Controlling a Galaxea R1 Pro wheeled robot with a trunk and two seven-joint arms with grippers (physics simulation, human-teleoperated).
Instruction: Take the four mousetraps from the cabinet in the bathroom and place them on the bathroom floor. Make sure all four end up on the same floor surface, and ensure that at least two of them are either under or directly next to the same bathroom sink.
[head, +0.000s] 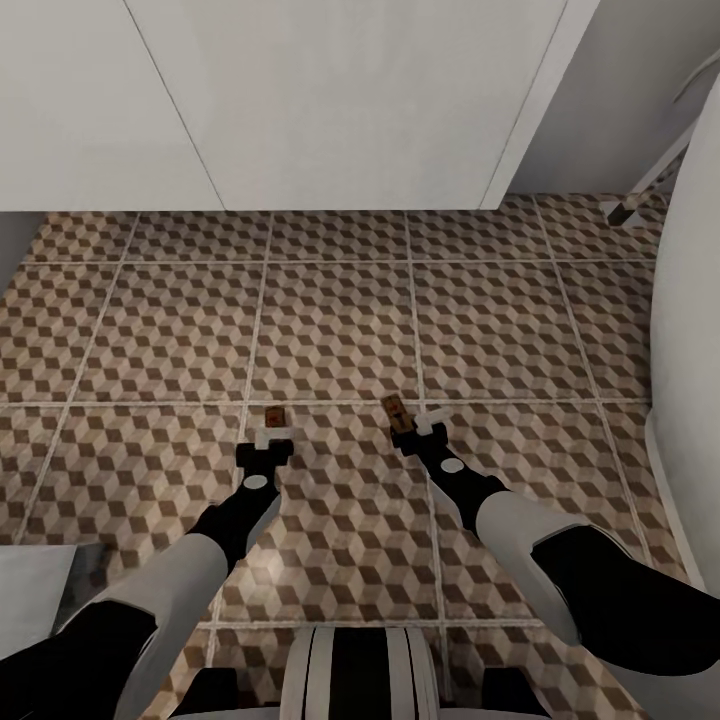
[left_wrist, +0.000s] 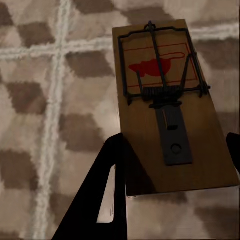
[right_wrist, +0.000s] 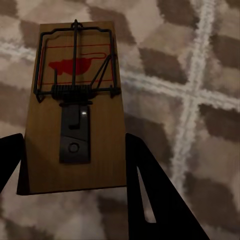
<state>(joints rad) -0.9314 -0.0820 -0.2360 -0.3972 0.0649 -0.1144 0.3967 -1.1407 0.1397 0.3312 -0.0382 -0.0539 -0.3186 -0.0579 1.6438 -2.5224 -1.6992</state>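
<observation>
Each gripper, left (head: 271, 437) and right (head: 422, 430), clamps a mousetrap (left_wrist: 167, 105) (right_wrist: 75, 105) by its near edges, low over the bathroom floor (head: 330, 320). We judge them light, stiff; avoid the sprung wire.

A broad white panelled unit (head: 300, 100) runs across the head view from ten to one o'clock, its flat fronts split by thin slanting seams. At three o'clock a smooth white curved body (head: 690, 380) rises along the edge. Near two o'clock a slim white leg with a dark foot (head: 640, 190) slants down. A pale grey slab (head: 35, 590) sits at eight o'clock.
</observation>
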